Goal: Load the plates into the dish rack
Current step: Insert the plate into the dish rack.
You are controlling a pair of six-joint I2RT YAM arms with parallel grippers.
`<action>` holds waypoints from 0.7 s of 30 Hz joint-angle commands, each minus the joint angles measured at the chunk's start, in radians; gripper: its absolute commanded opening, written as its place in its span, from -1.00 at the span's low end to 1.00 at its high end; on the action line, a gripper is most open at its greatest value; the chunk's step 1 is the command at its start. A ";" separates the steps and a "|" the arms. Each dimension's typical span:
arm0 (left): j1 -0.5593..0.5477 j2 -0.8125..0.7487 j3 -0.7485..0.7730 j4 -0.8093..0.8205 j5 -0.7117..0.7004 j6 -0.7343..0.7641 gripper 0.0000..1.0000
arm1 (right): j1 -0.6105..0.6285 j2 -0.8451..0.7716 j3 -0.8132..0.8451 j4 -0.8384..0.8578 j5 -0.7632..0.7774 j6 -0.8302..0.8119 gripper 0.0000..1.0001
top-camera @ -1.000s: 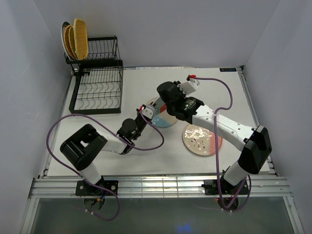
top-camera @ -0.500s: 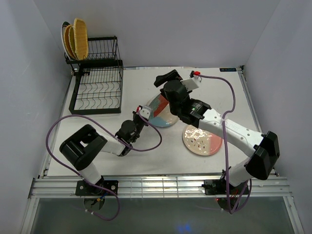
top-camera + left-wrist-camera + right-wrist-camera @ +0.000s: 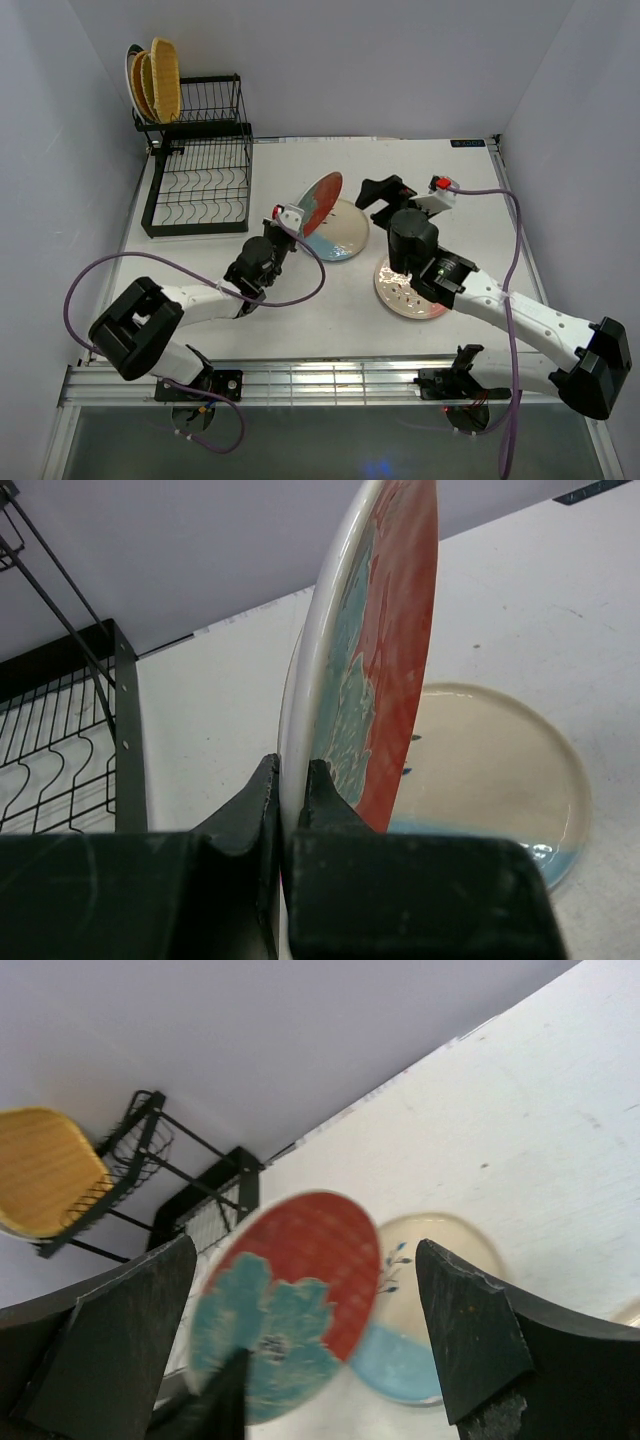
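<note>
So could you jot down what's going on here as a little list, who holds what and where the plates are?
Left claw: shut on the red-teal floral plate, held on edge
Right claw: open, holding nothing
Flat on table: cream-blue plate, cream-pink plate
Dish rack: woven plates in upper basket; lower slots empty

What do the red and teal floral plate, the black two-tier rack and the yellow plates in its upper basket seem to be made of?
Red and teal floral plate: likely glazed ceramic; smooth painted face, thick white rim. Black two-tier rack: thin metal wire, apparently coated matte black. Yellow plates: woven texture, perhaps rattan or straw.
</note>
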 commanded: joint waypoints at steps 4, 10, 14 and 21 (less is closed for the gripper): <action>0.042 -0.203 0.202 -0.071 -0.005 -0.045 -1.00 | -0.001 -0.202 -0.362 0.459 -0.014 -0.445 0.95; 0.061 -0.210 0.375 -0.234 -0.041 -0.008 -1.00 | 0.001 -0.322 -0.504 0.469 -0.040 -0.449 0.96; 0.076 -0.161 0.509 -0.309 -0.103 0.019 -1.00 | -0.001 -0.339 -0.590 0.501 -0.037 -0.370 0.97; 0.137 -0.110 0.701 -0.375 -0.135 0.050 -1.00 | 0.001 -0.258 -0.547 0.452 -0.039 -0.347 0.97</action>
